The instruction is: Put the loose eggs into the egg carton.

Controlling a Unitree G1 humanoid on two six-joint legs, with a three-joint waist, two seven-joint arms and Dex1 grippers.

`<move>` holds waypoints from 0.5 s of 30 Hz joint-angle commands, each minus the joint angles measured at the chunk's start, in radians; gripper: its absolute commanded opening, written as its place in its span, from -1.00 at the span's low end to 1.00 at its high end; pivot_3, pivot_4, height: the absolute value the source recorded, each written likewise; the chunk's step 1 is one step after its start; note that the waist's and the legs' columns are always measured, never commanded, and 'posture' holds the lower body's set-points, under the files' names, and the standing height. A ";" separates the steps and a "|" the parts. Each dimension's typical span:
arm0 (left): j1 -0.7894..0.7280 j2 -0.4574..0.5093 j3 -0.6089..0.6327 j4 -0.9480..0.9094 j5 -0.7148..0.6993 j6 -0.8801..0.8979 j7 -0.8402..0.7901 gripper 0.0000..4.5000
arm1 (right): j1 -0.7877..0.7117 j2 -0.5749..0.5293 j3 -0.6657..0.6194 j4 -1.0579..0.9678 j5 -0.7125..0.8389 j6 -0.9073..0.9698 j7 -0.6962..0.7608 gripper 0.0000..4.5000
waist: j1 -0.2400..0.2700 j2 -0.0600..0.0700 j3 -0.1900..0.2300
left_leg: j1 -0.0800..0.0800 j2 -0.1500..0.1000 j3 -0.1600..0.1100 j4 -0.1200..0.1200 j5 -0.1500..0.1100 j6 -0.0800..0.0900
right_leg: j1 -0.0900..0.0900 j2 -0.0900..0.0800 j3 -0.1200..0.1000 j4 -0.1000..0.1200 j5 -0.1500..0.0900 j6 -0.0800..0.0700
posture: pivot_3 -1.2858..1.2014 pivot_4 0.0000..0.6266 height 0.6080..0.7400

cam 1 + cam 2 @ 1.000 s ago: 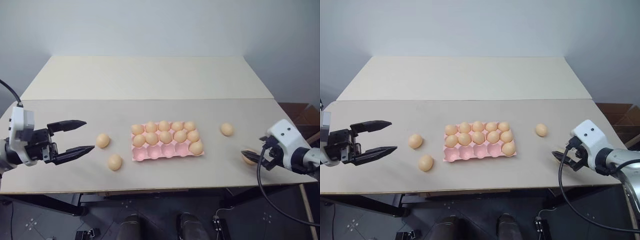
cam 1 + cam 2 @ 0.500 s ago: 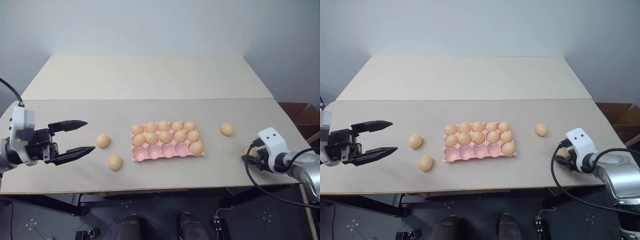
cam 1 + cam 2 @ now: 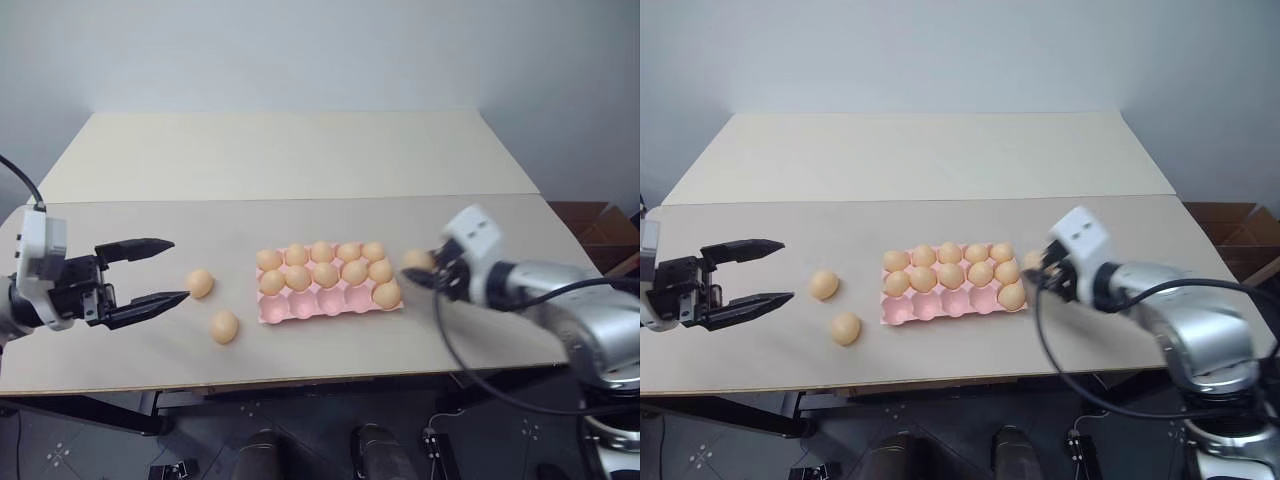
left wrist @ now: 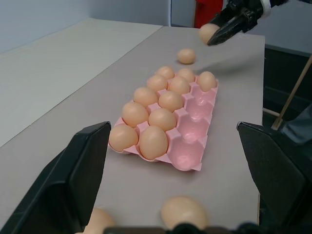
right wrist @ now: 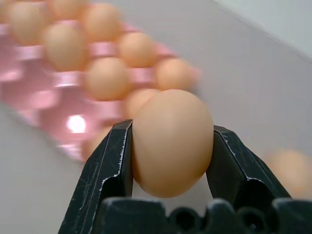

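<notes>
**Right gripper carries an egg toward the carton**

The right gripper [image 5: 170,146] is clamped on one egg [image 5: 171,141], just beside the pink egg carton's [image 3: 330,304] right end. Empty cups line the near row. The left gripper [image 3: 155,270] is spread, near two loose eggs [image 3: 200,283].

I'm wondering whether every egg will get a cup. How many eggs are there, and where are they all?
Eggs in the pink egg carton: 11
Loose eggs on the table: 3
Egg held in the right gripper: 1
Empty cups: 4
Total: 15 eggs
</notes>
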 commanded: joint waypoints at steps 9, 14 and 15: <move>0.002 0.005 0.023 -0.018 -0.009 -0.017 -0.001 1.00 | -0.051 0.108 0.188 0.038 -0.086 -0.102 -0.033 0.41 | 0.003 0.000 0.000 | -0.001 -0.003 0.000 0.000 0.000 0.000 | 0.000 -0.003 -0.001 0.000 0.000 0.000 | 0.03 -0.52 1.00; 0.010 0.006 0.029 -0.023 -0.010 -0.016 -0.001 1.00 | -0.063 0.061 0.104 -0.017 -0.059 -0.070 -0.009 0.99 | 0.003 0.000 0.000 | -0.001 -0.003 0.000 0.000 0.000 0.000 | 0.000 -0.003 -0.001 0.000 0.000 0.000 | 0.03 -0.52 1.00; 0.012 0.006 0.032 -0.023 -0.011 -0.016 -0.001 1.00 | -0.064 0.047 0.071 -0.035 -0.043 -0.058 0.000 0.99 | 0.004 0.000 0.000 | -0.001 -0.003 0.000 0.000 0.000 0.000 | 0.000 -0.003 -0.001 0.000 0.000 0.000 | 0.03 -0.52 1.00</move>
